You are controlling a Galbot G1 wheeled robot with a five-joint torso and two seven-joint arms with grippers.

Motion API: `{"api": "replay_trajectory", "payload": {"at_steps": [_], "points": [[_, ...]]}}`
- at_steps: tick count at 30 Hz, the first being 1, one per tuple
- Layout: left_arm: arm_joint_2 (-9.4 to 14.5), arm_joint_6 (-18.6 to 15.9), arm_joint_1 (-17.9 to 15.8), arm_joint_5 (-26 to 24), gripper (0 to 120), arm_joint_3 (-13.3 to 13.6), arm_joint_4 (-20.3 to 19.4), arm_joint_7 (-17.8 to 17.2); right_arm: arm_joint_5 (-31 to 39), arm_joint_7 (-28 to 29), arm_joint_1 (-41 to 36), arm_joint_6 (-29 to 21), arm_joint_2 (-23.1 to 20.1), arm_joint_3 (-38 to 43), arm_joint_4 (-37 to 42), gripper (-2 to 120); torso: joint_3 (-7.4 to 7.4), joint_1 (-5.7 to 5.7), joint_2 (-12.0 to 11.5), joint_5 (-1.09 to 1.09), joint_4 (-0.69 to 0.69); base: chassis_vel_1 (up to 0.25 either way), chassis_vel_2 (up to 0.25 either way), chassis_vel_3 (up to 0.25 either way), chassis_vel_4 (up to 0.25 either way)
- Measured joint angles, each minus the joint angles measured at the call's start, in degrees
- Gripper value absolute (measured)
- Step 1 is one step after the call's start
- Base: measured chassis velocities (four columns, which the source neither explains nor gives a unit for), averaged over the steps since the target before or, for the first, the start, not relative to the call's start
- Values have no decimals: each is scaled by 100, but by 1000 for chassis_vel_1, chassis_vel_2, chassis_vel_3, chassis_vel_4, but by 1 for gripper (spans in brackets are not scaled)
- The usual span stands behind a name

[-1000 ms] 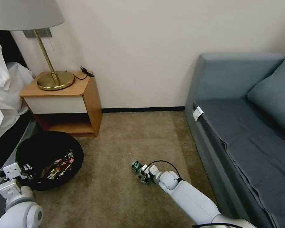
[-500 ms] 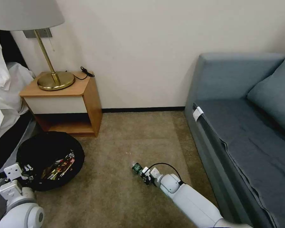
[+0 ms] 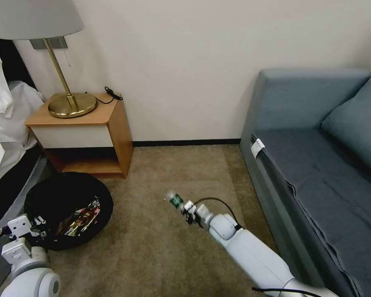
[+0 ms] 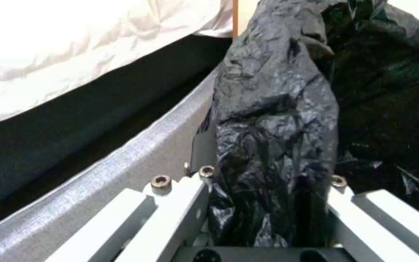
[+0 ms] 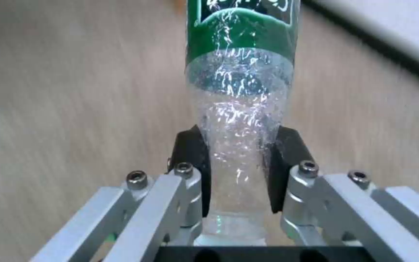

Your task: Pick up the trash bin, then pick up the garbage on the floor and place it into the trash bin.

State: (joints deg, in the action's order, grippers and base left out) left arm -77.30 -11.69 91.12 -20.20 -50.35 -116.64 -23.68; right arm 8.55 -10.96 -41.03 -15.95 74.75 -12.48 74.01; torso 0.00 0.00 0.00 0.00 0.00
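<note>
Right tool – clamped on the bottle, a small clear one w/ green label. In the head view the bottle is off the carpet, angled up and away from the wrist, roughly mid-floor between the nightstand and the sofa. In the right wrist view the black pads press both sides of the bottle's clear, narrower part; the green label sits beyond the pads. Carpet behind it is blurred.

Left tool – closed on the near rim of the trash bin, low at the robot's left. In the left wrist view a fold of the black bag runs between the two light-grey fingers, pinched there w/ the rim underneath; the bin's white wall can't be made out. The bed's grey edge lies just beside this grip, white bedding above it.

Bin contents, head view: shiny red, gold and white wrappers lie inside the black liner, toward the side nearest the right arm. Individual items can't be separated.

Bin position: on the floor side of the bed, just in front of the nightstand, well apart from the bottle. A brass lamp stands on the nightstand top.
</note>
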Motion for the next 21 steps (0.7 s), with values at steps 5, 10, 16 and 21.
{"api": "replay_trajectory", "payload": {"at_steps": [5,10,16,21], "points": [[-63,0,31,61,4,60,-46,-7,567,117,260,-240,73,-174,859,20,0,0,0,0,1,0,0,0,0],[-99,-28,31,22,4,128,-89,-63,1024,218,492,-271,158,-508,1127,20,0,0,0,0,0,0,0,0,0],[-162,-87,-9,17,4,199,-108,-99,1516,341,950,-224,428,-1173,1106,20,0,0,0,-1,1,0,0,0,0],[-195,-89,-44,40,4,226,-142,-91,1827,521,1352,-208,777,-1867,808,20,0,0,0,-1,1,0,0,0,0]]}}
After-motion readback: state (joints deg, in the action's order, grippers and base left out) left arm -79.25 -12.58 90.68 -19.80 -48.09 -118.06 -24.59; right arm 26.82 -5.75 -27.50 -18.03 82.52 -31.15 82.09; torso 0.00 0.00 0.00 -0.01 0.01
